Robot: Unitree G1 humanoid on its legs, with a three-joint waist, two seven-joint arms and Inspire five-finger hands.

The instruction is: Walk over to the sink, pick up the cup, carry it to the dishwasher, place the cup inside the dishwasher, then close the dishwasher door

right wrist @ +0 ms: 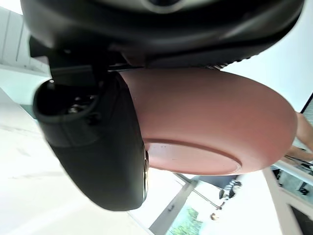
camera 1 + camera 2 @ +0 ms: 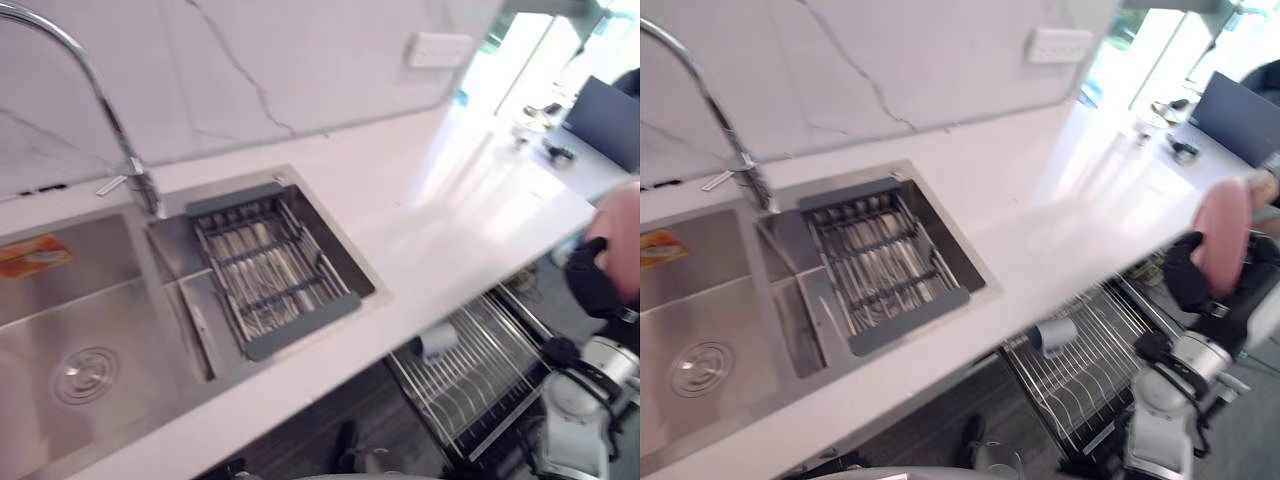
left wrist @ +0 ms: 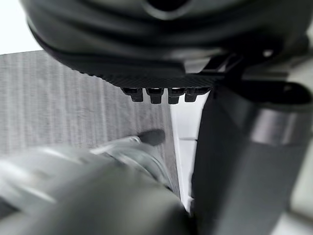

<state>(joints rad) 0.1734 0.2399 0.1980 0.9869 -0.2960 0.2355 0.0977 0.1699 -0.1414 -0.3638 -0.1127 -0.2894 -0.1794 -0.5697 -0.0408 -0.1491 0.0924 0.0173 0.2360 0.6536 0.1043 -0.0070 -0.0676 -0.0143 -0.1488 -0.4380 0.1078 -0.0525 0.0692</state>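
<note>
The right hand (image 2: pixel 1188 278) curls its fingers and thumb tight round the pink bowl (image 2: pixel 1222 238) so it won't fall. The bowl is up above the dishwasher rack (image 2: pixel 1090 365), ready to go in. The left hand (image 3: pixel 161 44) is fully open.

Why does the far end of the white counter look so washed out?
Left eye view: daylight from the window glares off the counter. Right eye view: same glare, while the sink is evenly lit. Right wrist view: a bright background backlights the bowl in the right hand.
</note>
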